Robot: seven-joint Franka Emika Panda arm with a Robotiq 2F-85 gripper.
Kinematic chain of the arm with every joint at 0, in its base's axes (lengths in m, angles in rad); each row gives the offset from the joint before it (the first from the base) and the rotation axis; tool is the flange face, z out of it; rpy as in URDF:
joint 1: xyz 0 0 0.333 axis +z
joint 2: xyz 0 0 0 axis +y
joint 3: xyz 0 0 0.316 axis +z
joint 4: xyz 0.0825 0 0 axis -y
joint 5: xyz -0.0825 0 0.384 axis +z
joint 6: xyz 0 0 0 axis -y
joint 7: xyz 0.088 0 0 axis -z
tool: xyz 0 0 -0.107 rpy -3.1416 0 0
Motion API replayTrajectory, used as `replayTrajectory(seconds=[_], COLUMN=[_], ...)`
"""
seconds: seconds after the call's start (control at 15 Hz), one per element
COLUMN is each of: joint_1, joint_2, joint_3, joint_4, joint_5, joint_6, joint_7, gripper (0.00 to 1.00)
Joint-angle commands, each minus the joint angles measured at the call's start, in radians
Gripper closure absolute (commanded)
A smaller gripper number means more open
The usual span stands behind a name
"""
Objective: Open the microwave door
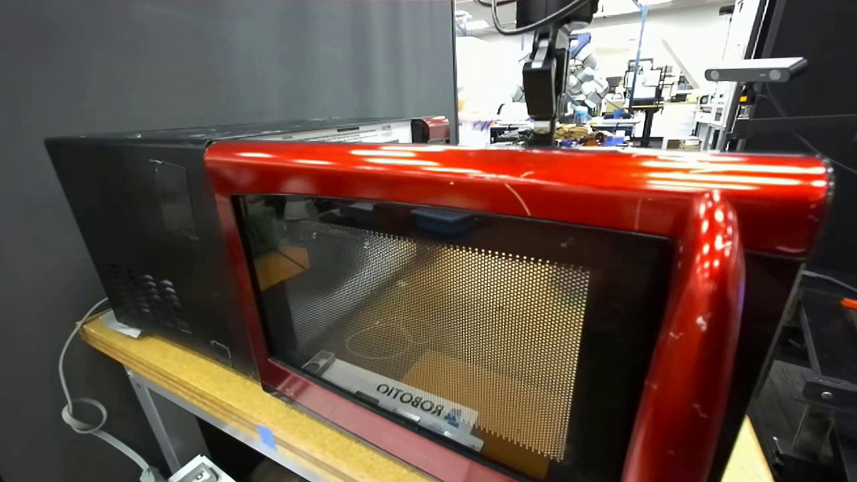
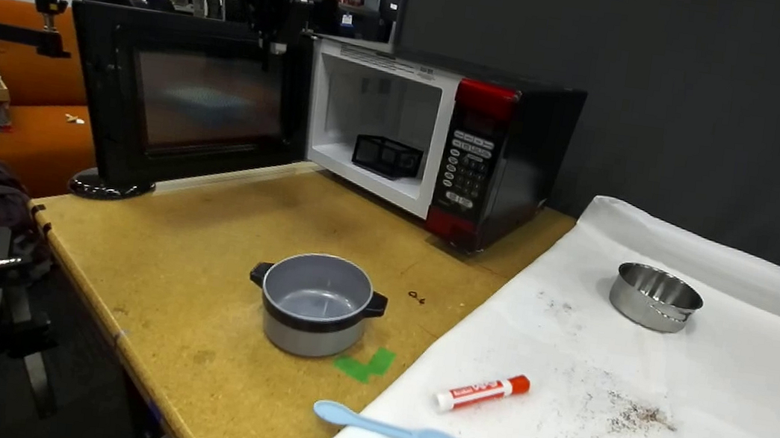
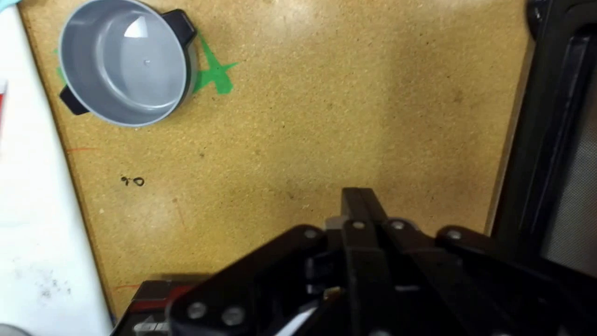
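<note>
The microwave [image 2: 529,162] stands at the back of the wooden table; its black casing also shows in an exterior view [image 1: 134,234]. The microwave door [image 1: 428,167] is swung wide open. Its red front, dark window and red handle [image 1: 696,335] face that camera, and its black inner side [image 2: 116,92] shows in an exterior view. My gripper [image 3: 358,190] points down on the inner side of the door, near the hinge end and around its top edge. Its fingertips are together with nothing between them. The door's edge [image 3: 527,140] is to its right in the wrist view, apart from the fingers.
A grey pot [image 2: 314,307] with black handles stands on the wooden table [image 2: 205,247]. A black mesh box [image 2: 387,158] sits inside the microwave. A marker [image 2: 484,393], a blue spoon [image 2: 399,435] and a metal bowl [image 2: 650,302] lie toward the white sheet [image 2: 715,382].
</note>
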Motion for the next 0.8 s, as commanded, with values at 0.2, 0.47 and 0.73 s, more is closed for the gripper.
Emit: replayTrajectory(seconds=[0.2,0.47,0.73], joint_1=[-0.031,-0.039,-0.044], joint_2=[0.009,0.018,0.022], joint_3=[-0.011,-0.017,-0.025], joint_4=[0.100,0.165,0.212], joint_5=[-0.083,-0.083,-0.080], joint_6=[-0.021,-0.023,-0.054], joint_7=[-0.005,-0.008,-0.010], gripper=[1.00,0.73,0.47])
